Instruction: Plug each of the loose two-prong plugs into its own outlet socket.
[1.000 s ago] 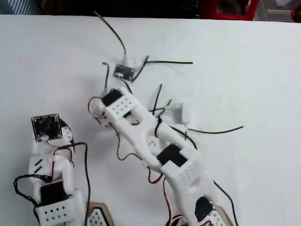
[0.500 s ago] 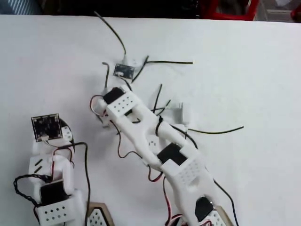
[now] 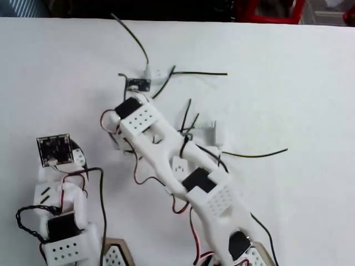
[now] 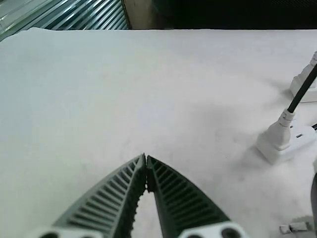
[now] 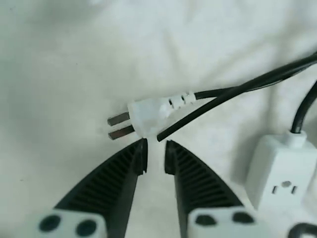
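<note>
Right end effector (image 5: pixel 155 147) hangs low over the bench (image 5: pixel 59 59), its jaws parted only narrowly with nothing between them. A loose two-prong plug (image 5: pixel 146 115) lies flat just beyond the fingertips, its white body almost touching one of them and its prongs pointing away from the black cord. To my eye this is the pick-up step, with the plug not yet grasped. The next move calls for opening wider, settling around the plug body and closing, then carrying it to the outlet socket (image 5: pixel 280 171) lying near. Meanwhile the left end effector (image 4: pixel 146 159) sits closed and empty.
</note>
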